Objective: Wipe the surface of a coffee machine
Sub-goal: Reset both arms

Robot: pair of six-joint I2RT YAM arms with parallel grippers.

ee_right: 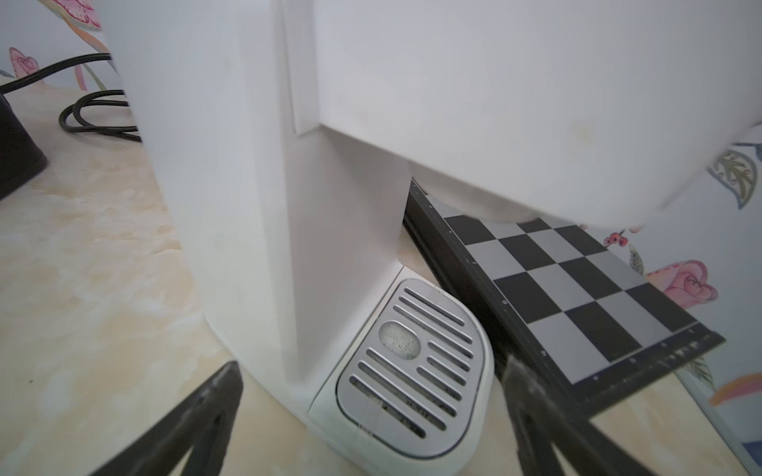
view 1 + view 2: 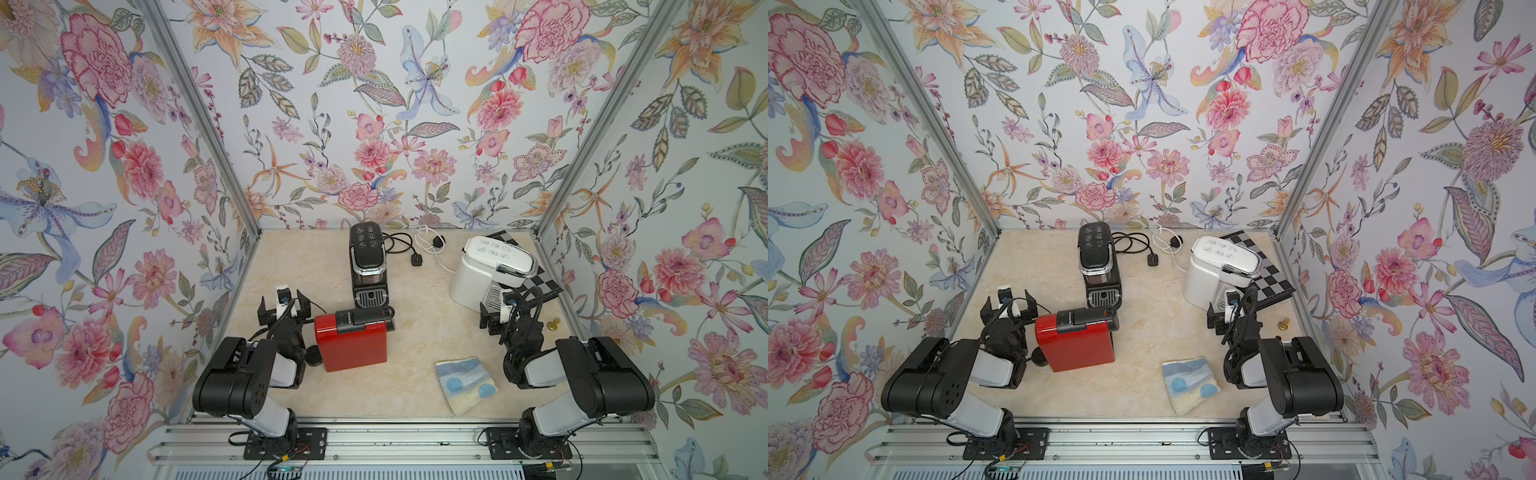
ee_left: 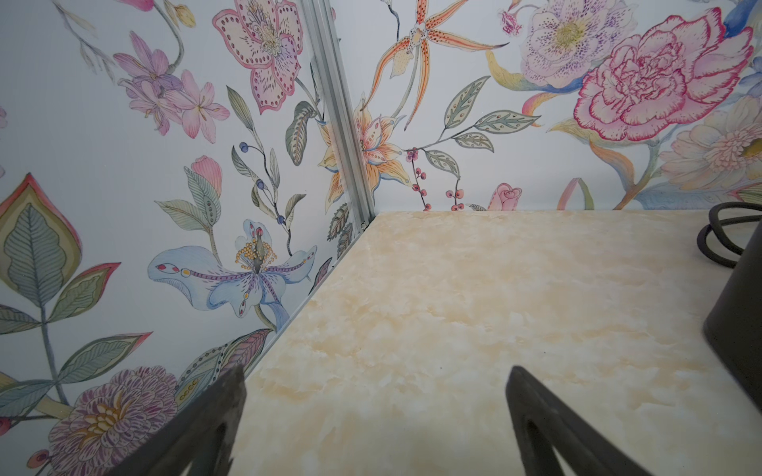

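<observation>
Soft blue-patterned cloth (image 2: 465, 384) lies mostly flat near the red coffee machine (image 2: 353, 347), to its right; looks light and limp, so I'd pinch a raised fold. My left gripper (image 3: 375, 375) and right gripper (image 1: 371, 371) both gape, empty

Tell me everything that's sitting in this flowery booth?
Black coffee machine: one, back centre.
Red coffee machine: one, beside the left arm.
White coffee machine: one, back right.
Cloth: one, blue and cream, front right.
Black cord, white cord: one each, along the back.
Chequered board: one, black and grey, beside the white machine.
Gold bits: small, count unclear, near the right arm.
Black disc: one, beside the red machine.
Table: one, cream marbled.
Walls: floral paper, three sides.
Left tool, right tool: one each, black, open and empty.
</observation>
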